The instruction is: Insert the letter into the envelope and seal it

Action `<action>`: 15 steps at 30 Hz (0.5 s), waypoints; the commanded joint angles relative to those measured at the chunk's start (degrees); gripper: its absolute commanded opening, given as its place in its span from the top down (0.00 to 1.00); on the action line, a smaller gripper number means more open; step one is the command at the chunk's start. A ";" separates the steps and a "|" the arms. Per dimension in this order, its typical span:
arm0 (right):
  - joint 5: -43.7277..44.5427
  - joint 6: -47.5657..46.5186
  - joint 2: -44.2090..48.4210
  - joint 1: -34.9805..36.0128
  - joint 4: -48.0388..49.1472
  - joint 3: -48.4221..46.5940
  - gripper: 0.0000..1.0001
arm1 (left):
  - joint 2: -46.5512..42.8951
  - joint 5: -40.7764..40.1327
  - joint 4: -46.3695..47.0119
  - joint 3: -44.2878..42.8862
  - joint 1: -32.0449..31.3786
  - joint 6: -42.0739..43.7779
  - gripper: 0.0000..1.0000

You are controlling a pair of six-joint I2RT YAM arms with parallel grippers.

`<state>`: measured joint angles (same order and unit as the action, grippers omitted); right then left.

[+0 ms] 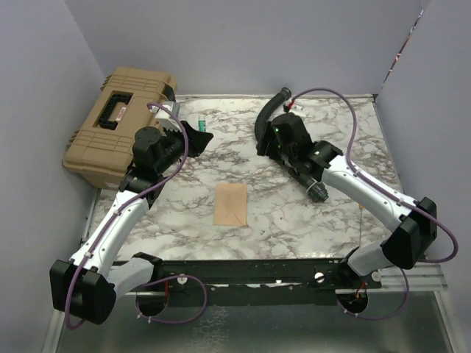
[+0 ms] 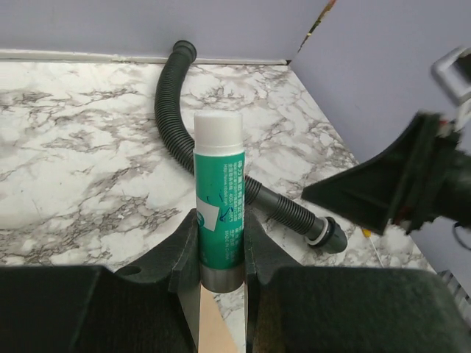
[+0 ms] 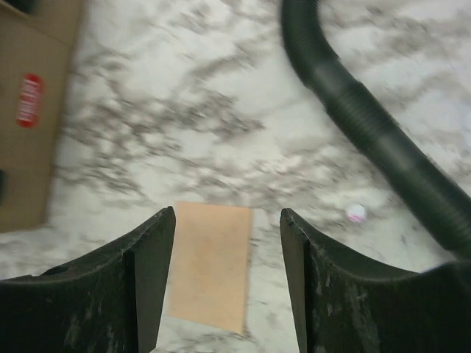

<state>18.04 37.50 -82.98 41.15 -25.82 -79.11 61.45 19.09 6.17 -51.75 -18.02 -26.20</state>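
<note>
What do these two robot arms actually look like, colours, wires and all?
Both the left arm and the right arm have white tube sections joined by chunky black joints. A thin purple cable loops along each. The left gripper and right gripper each have two black wedge-shaped fingers. A small green light glows on the right arm.
</note>
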 commanded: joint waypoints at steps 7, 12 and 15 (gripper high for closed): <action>5.86 3.50 -13.48 -2.93 -11.13 9.07 0.39 | -1.51 -2.97 -1.30 1.38 0.08 1.08 1.00; 6.05 4.43 -16.87 -4.65 -8.32 11.19 0.39 | -1.02 -1.11 -1.25 0.80 0.05 -0.65 1.00; 4.34 4.31 -19.33 -6.19 -5.74 11.57 0.41 | -0.49 0.19 -0.80 0.96 0.09 -2.36 1.00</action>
<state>22.44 40.53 -99.74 36.82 -34.35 -67.92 61.17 17.50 4.60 -50.85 -18.02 -26.50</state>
